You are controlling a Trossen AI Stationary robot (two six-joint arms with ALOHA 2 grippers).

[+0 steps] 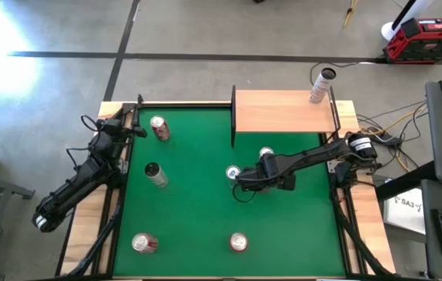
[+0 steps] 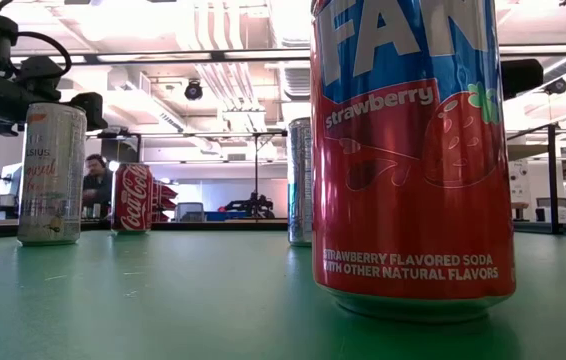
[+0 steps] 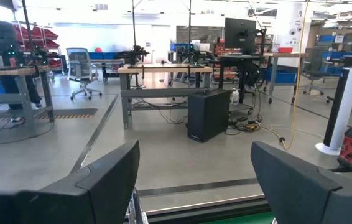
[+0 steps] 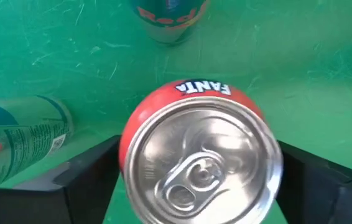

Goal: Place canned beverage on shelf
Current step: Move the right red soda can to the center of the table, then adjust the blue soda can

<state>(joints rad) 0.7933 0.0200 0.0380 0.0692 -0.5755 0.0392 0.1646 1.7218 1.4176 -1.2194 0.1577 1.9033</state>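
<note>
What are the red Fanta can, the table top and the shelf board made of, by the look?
Red Fanta strawberry soda can: likely aluminium, with a shiny bare silver lid, pull tab and glossy printed wall. Green table top: probably smooth plastic or painted board, with a slight sheen and scratches. Light tan rectangular shelf board: looks like wood, pale and matte, with a thin dark metal-looking frame.

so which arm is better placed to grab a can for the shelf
Right. The right gripper sits mid-table with its fingers open on either side of an upright Fanta can, close to the shelf. The left gripper waits at the table's far left corner, part open.
</note>
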